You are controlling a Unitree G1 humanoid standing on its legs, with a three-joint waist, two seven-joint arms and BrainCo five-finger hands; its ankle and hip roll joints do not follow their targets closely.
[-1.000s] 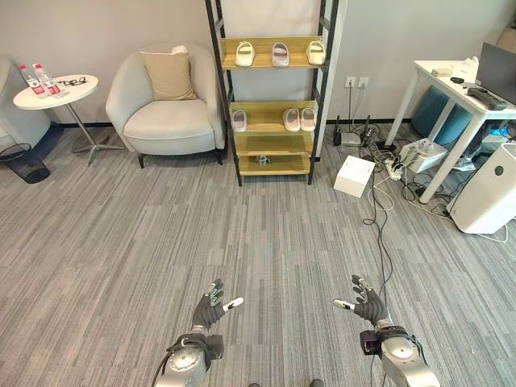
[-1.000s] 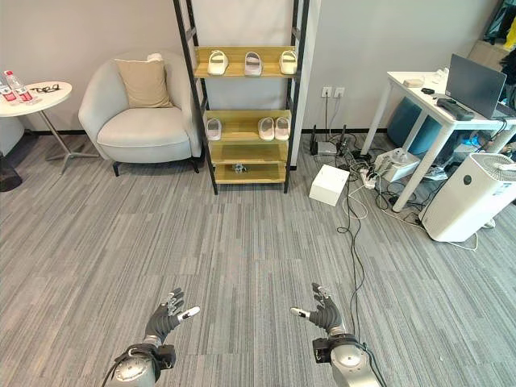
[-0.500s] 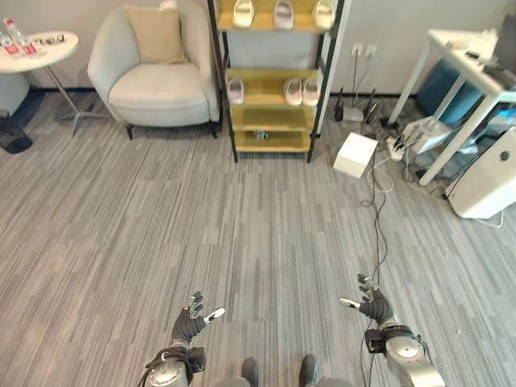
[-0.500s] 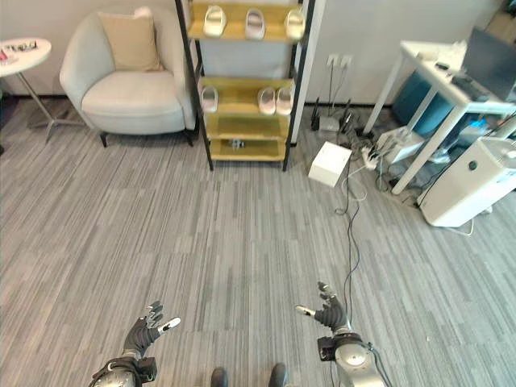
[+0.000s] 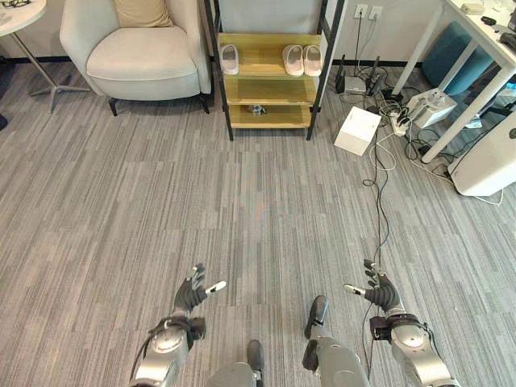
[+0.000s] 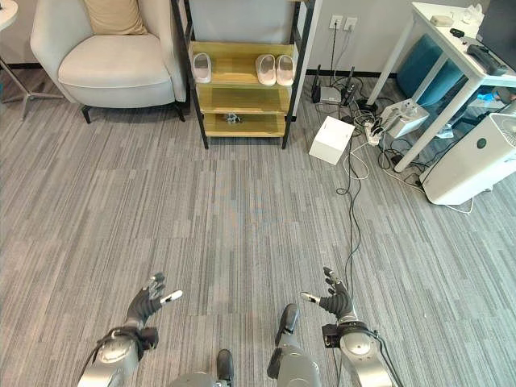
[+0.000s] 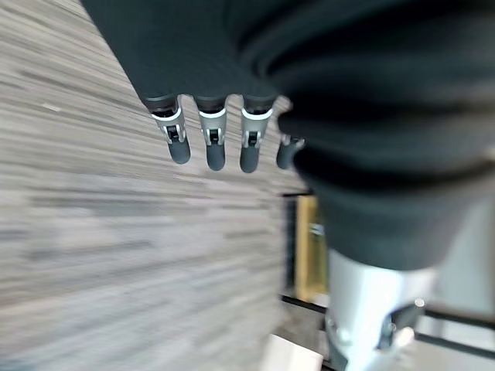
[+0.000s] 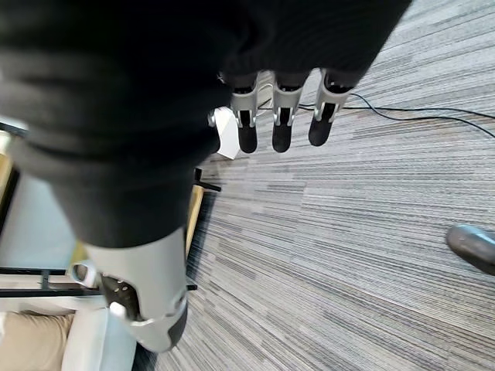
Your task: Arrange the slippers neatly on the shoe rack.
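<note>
At 10 o'clock in the left eye view stands a grey armchair [image 5: 143, 50] with a tan cushion [image 5: 142, 11]; a round side table [image 5: 18, 14] shows at the frame's corner beyond it.

At 7 o'clock the left hand [image 5: 190, 296] is raised over the grey carpet [image 5: 242, 193], fingers straight and spread, thumb out, holding nothing.

At 12 o'clock the shoe rack [image 5: 269, 76] stands against the wall, black-framed with wooden shelves; on the highest shelf in frame lies 1 white slipper [image 5: 229, 58] at the left end and, well apart from it, a pair of slippers [image 5: 302, 60] touching side by side at the right end; a small dark object [image 5: 257, 110] sits on a lower shelf, too small to identify.

At 1 o'clock, just beside the rack, a white box [image 5: 358, 131] rests on the floor with a power strip [image 5: 400, 122] and trailing cables near it; at 2 o'clock stand a white table [image 5: 476, 48] and a white floor appliance [image 5: 490, 161].

At 5 o'clock the right hand [image 5: 379, 293] is likewise open, fingers extended, empty.

Step in hand, as judged: approach; both hands are well apart from the rack and no slipper is grasped. The next move calls for closing in on the rack squarely, then bringing 1 hand level with the slipper shelf; the lone slipper probably needs pairing or aligning. Risk: the floor cable lies near the walking line on the right.
</note>
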